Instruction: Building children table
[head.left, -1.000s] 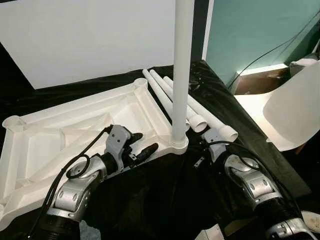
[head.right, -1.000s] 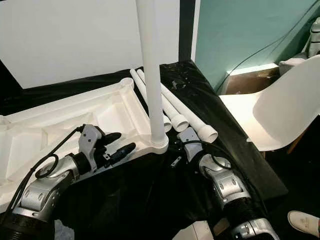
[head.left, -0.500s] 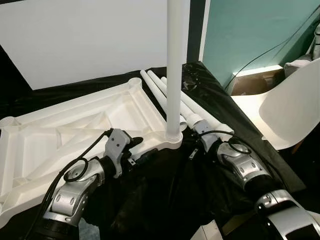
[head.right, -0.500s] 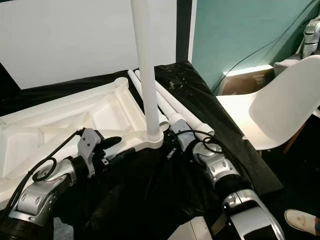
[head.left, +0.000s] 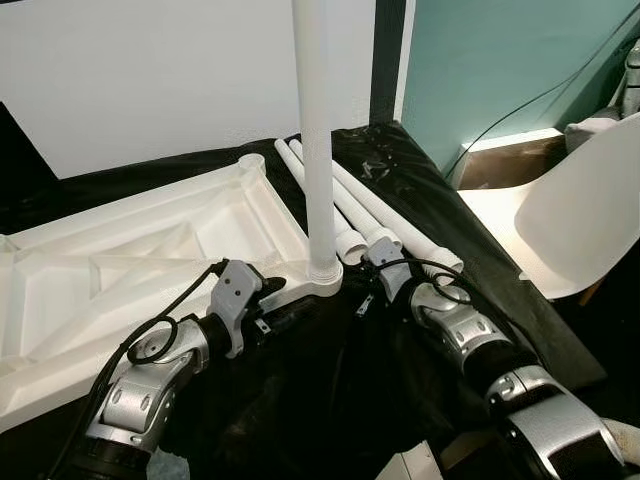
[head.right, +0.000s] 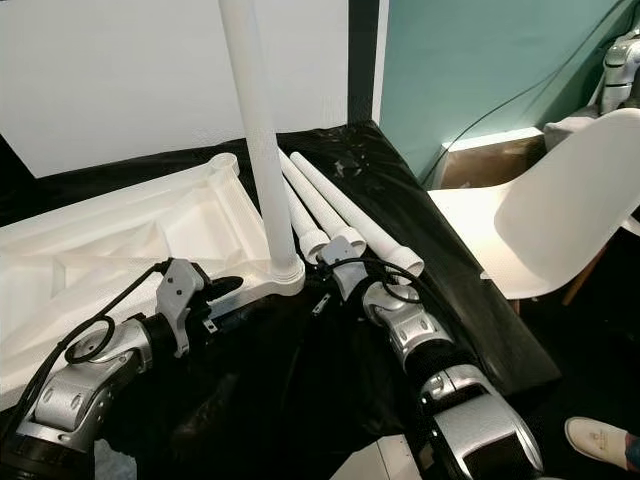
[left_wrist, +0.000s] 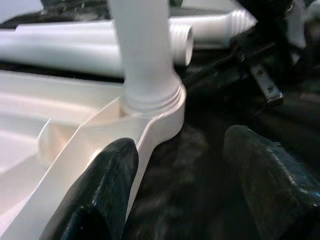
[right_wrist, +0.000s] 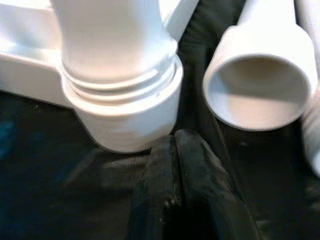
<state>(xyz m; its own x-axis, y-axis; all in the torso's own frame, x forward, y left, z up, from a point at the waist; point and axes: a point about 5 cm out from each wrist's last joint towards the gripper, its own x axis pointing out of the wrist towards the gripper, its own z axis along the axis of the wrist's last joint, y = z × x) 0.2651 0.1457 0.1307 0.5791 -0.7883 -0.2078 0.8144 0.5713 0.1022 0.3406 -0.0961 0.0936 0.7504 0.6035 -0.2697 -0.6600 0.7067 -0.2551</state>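
Black cloth (head.left: 400, 180) covers the work surface, with a white wall behind and a white chair (head.right: 560, 215) off to our right. We have the white tabletop (head.left: 140, 260) lying upside down on the cloth, one table leg (head.left: 315, 140) standing upright in its near corner socket. Three loose legs (head.right: 345, 205) lie side by side on the cloth just beyond that corner. Our left gripper (left_wrist: 180, 185) sits low at the tabletop's near edge; the left wrist view shows its fingers (left_wrist: 100, 185) spread wide, one against the tabletop rim, the other over the cloth, which the head views don't resolve. Our right gripper (right_wrist: 175, 165) is down beside the socket; the right wrist view shows its two fingertips pressed together, holding nothing, just short of the socket collar, with an open leg end next to it.
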